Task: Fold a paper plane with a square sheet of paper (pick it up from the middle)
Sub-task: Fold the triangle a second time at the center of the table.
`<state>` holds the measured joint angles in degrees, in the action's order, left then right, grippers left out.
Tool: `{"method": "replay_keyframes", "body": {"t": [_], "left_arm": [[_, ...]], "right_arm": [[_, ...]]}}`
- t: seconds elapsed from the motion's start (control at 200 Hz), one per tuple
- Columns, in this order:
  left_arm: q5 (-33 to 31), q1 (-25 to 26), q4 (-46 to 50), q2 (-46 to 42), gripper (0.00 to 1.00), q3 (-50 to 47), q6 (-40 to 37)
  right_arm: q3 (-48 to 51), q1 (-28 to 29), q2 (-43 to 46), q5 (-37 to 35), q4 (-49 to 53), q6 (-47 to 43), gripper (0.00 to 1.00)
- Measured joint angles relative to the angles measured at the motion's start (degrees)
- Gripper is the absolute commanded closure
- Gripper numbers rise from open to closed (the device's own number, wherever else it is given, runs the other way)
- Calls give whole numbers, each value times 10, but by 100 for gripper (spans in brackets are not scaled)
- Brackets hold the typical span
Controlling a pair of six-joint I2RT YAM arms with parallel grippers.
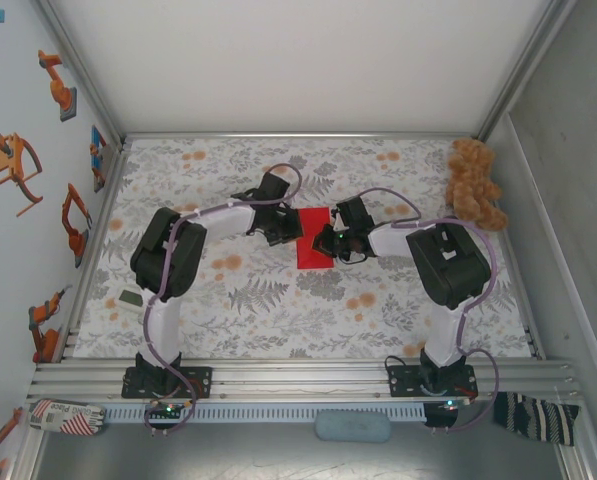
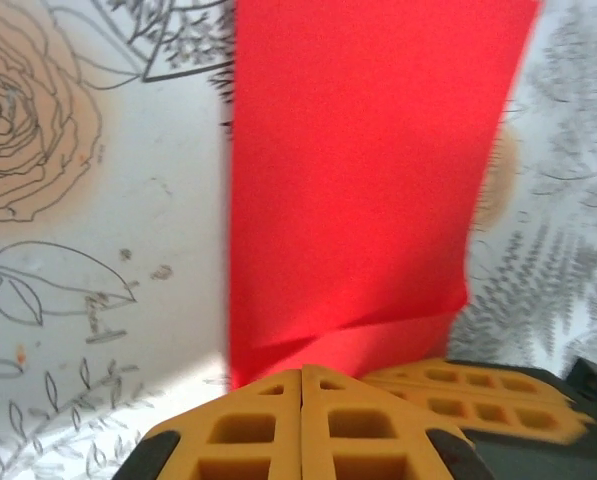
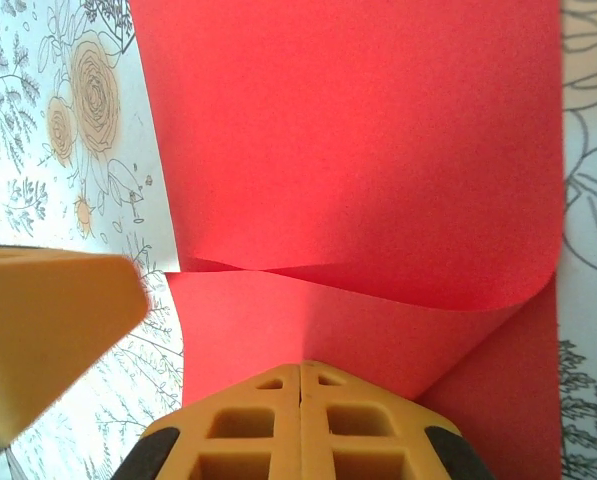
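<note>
1. The square sheet of paper [image 1: 311, 251] lies mid-table on the floral cloth [image 1: 278, 305], with one flap curled over.
2. The left gripper [image 2: 301, 372] has its fingers pressed together, tips at the sheet's left edge.
3. The right gripper [image 3: 300, 366] has its fingers together, tips against the curled fold.

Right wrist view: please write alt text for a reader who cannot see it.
A red paper sheet, folded over with a curled bend at the right, lies on a floral table cover. The right arm's orange fingers, shut together, sit over its near part; another orange finger shows at the left.
</note>
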<state>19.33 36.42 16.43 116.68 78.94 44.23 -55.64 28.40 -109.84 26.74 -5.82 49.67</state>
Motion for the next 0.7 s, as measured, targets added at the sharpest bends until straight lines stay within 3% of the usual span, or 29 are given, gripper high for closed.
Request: {"method": "replay_keyframes", "body": {"t": [0.19, 0.701], "left_arm": [[16, 17, -30, -55, 88, -43, 18], [30, 45, -23, -56, 94, -71, 24]], "right_arm": [[0, -1, -1, 4, -2, 6, 100], [0, -5, -4, 14, -4, 20, 100]]}}
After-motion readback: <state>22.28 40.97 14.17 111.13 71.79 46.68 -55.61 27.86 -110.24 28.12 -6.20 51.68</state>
